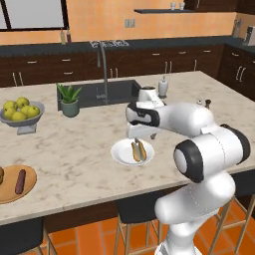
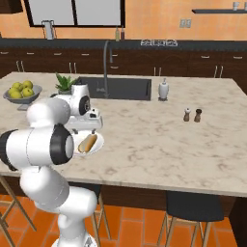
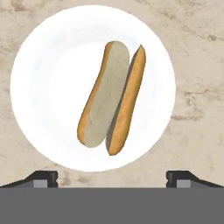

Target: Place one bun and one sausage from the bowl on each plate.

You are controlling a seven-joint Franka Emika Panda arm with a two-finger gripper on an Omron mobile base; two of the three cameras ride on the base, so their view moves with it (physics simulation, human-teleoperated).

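Bun halves lie side by side on the white plate, split open, with the pale inside showing on one half. The white plate sits flat on the marble counter, near the front edge.

The end effector hangs right above this plate and looks straight down at it. Its two dark fingertips stand far apart, one at each side, and nothing is between them. They do not touch the bun or the plate.

Far off at the left end of the counter sits the tan wooden plate. A dark sausage lies on it, and a bit of something brown shows beside it at the picture's edge.

A grey bowl of yellow-green apples stands farther back on the left. A small green plant in a pot stands by the sink. A white soap bottle and two little shakers stand on the right part of the counter.
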